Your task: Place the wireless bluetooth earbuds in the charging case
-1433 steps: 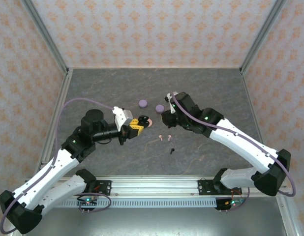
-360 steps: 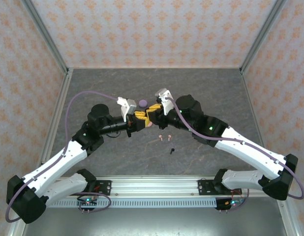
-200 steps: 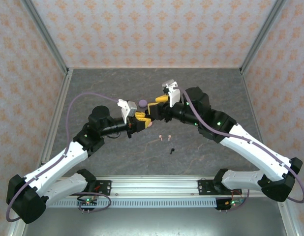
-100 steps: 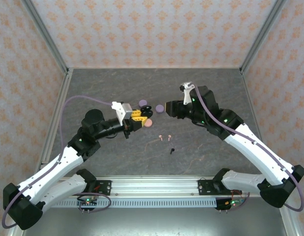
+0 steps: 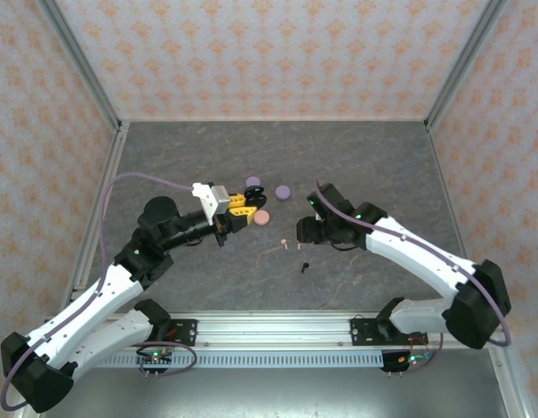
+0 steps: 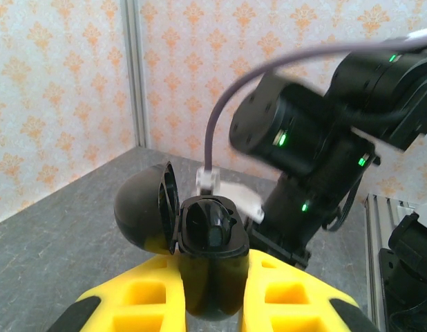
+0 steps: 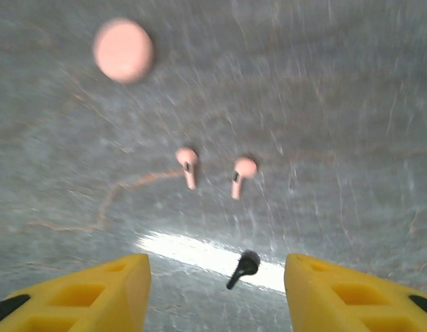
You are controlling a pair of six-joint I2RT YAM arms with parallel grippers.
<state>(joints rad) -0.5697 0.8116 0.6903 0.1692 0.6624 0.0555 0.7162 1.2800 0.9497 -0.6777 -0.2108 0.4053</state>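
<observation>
My left gripper [image 6: 212, 308] is shut on the black charging case [image 6: 210, 256], held upright with its lid [image 6: 141, 211] swung open to the left. A glossy black bud appears to sit in one well [image 6: 217, 221]. In the top view the left gripper [image 5: 241, 207] holds the case [image 5: 257, 194] above the table's middle. My right gripper [image 7: 215, 280] hangs open over the table, and a black earbud [image 7: 242, 268] lies between its fingers, untouched. Two pink earbuds [image 7: 188, 164] [image 7: 241, 173] lie just beyond it. From above, the right gripper [image 5: 302, 235] hovers by the black earbud [image 5: 304, 266].
A pink disc [image 5: 261, 217] lies just under the left gripper, and it also shows far left in the right wrist view [image 7: 123, 50]. Two lilac discs [image 5: 252, 183] [image 5: 284, 191] lie behind it. Patterned walls with metal posts enclose the grey table [image 5: 382, 165].
The right arm has pulled away from the case, swung back towards the near side and dropped over the loose earbuds. The left arm drew slightly left, still gripping the open case.
</observation>
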